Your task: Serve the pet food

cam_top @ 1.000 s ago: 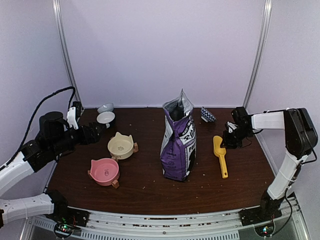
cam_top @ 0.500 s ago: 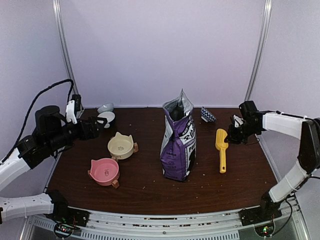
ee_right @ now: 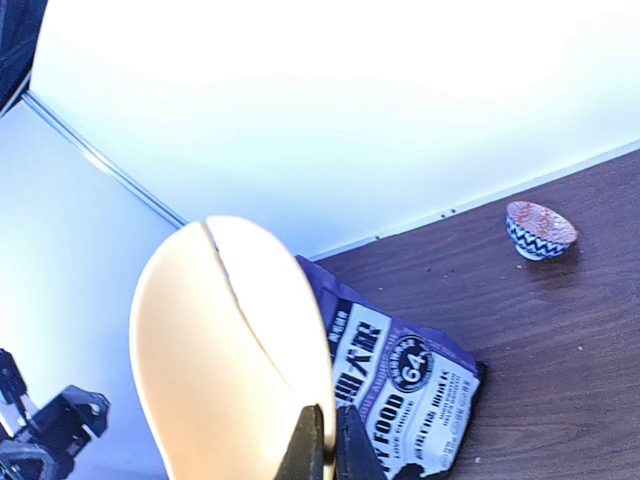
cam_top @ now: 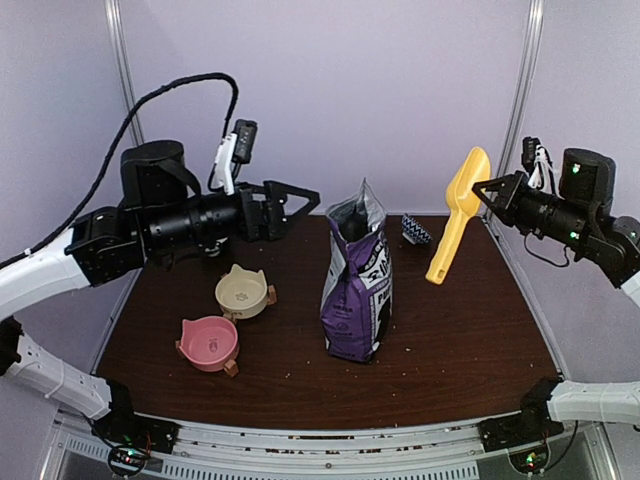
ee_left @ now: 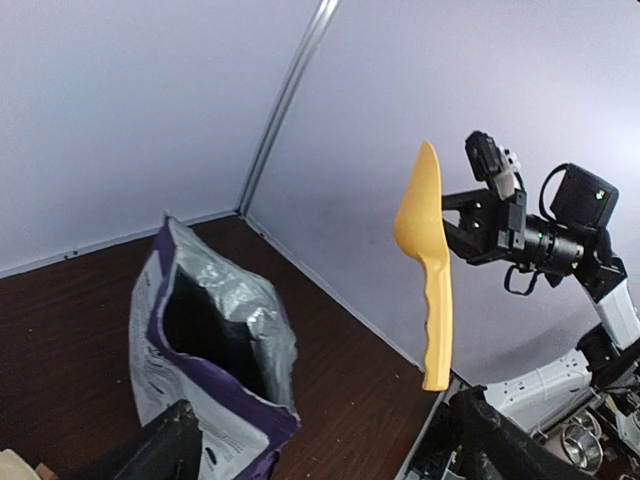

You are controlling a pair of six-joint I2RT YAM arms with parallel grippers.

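No kibble shows; the mouth of the purple-and-white bag point(cam_top: 357, 290) stands open and dark inside point(ee_left: 205, 325). My right gripper point(cam_top: 482, 188) is raised right of the bag and shut on the rim of the yellow scoop point(cam_top: 452, 225), whose handle hangs down. In the right wrist view the fingertips point(ee_right: 312, 440) pinch the scoop's bowl point(ee_right: 225, 340) above the bag point(ee_right: 405, 375). My left gripper point(cam_top: 305, 208) is open and empty, raised left of the bag top. In its wrist view point(ee_left: 325, 455) the bag lies below and the scoop point(ee_left: 430, 260) hangs beyond.
A cream bowl point(cam_top: 241, 290) and a pink bowl point(cam_top: 208, 343) sit left of the bag. A small zigzag-patterned bowl point(cam_top: 415, 230) with a reddish inside point(ee_right: 540, 226) stands at the back. Crumbs dot the dark wooden table point(cam_top: 450, 350).
My right gripper lifted the scoop off the table, high into the air. My left arm rose and swung right toward the bag's top, now covering the back-left bowls.
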